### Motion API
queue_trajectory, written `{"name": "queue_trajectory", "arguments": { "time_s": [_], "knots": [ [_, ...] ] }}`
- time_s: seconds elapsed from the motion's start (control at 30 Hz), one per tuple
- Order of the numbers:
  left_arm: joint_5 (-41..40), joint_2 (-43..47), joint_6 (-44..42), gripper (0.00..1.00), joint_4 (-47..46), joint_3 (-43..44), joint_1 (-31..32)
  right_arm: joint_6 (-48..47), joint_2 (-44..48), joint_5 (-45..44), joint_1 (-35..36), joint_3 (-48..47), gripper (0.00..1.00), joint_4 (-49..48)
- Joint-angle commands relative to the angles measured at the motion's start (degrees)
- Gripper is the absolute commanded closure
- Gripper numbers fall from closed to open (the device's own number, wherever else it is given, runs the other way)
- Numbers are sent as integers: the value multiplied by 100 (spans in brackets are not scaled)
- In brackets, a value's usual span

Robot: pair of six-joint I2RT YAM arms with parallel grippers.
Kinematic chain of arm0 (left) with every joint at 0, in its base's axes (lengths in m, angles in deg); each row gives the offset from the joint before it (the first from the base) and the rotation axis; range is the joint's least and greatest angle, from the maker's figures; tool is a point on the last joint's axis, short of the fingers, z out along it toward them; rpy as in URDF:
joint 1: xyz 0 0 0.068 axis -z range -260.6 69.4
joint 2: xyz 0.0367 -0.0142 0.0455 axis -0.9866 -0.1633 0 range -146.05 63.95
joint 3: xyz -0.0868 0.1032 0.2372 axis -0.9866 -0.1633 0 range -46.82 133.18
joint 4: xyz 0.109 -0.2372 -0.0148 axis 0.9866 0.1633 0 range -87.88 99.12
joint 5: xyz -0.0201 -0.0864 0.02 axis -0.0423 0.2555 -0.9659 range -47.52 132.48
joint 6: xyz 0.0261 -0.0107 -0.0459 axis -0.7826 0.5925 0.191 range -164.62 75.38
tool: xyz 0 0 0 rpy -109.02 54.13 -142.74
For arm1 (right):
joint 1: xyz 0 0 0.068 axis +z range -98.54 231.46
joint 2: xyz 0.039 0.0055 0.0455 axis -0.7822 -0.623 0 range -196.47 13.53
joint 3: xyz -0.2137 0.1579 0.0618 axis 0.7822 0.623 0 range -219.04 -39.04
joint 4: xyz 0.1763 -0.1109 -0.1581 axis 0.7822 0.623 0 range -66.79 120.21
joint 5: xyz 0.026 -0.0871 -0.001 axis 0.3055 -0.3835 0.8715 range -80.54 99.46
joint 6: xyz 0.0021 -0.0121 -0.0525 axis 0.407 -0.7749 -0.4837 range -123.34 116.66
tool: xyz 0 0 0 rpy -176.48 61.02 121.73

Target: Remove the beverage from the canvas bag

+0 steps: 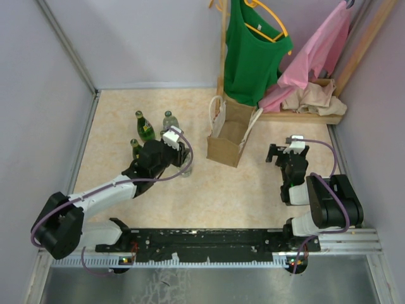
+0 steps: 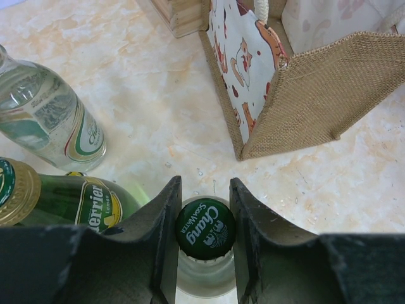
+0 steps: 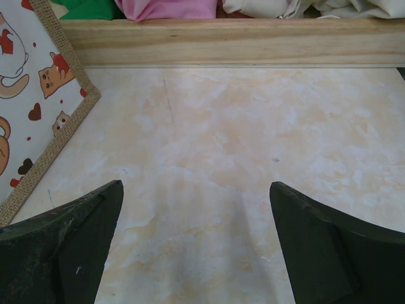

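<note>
The canvas bag [image 1: 229,138] stands open in the middle of the table, tan with white handles; its cat-print lining shows in the left wrist view [image 2: 316,95] and its edge in the right wrist view [image 3: 38,107]. My left gripper [image 2: 205,183] is shut on the neck of a clear Chang soda water bottle [image 2: 204,229] with a green cap, upright, left of the bag and outside it. In the top view the left gripper [image 1: 182,154] sits just left of the bag. My right gripper [image 1: 288,155] is open and empty to the right of the bag, over bare table [image 3: 196,209].
Four other bottles stand left of my left gripper: a green Perrier [image 1: 144,126] [image 2: 69,199], a clear one [image 1: 169,120] [image 2: 44,117] and two more green ones [image 1: 135,147]. A wooden clothes rack base [image 1: 304,115] with a green shirt [image 1: 253,50] and a pink garment stands behind the bag.
</note>
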Motion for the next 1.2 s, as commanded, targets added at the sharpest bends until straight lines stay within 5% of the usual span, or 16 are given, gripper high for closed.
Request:
{"name": "queue_trajectory", "arguments": {
  "time_s": [0.0, 0.13, 0.27, 0.3, 0.6, 0.87, 1.17],
  "knots": [
    [22, -55, -95, 68, -588, -12, 34, -106, 36, -19, -13, -153, 1, -278],
    [29, -161, -90, 59, -633, 18, 34, -106, 38, -22, -13, -152, 1, -277],
    [95, -177, 14, 4, -618, -26, 34, -106, 36, -21, -11, -153, 1, -277],
    [98, -164, 34, 1, -617, -45, 34, -106, 36, -19, -7, -153, 1, -276],
    [-253, 366, -106, 0, -407, 128, 43, -106, 38, -17, -7, -153, 1, -281],
    [-1476, 642, -613, 0, 133, 1189, -76, -106, 36, -11, -14, -153, 1, -272],
    [-2051, 966, -268, 0, 819, 1600, -1588, -106, 36, -20, -7, -153, 1, -276]
  ]
}}
